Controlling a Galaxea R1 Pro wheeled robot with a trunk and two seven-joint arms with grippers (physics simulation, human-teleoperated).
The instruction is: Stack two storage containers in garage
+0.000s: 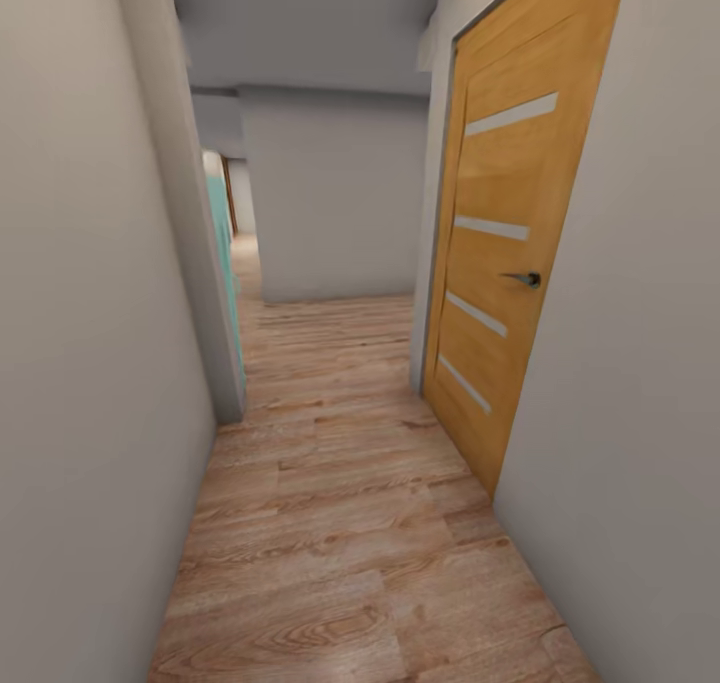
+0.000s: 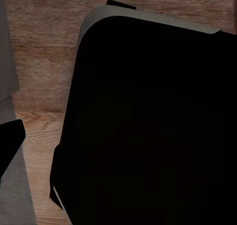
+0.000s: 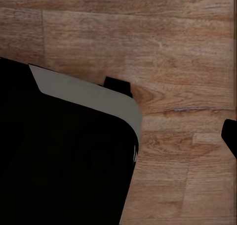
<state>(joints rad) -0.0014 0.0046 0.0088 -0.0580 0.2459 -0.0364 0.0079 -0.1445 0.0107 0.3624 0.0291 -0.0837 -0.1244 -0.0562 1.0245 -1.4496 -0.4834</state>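
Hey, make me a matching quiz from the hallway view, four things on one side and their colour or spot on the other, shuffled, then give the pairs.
Things:
1. Honey-coloured wooden door with pale horizontal strips
2. Small dark lever door handle
3. Light wood plank floor
4. Teal painted wall edge

Descriptions:
A. Underfoot, running down the corridor
B. Far along on the left side
C. Shut, set in the right wall
D. Midway up the door, close to its near edge

Pairs: 1-C, 2-D, 3-A, 4-B
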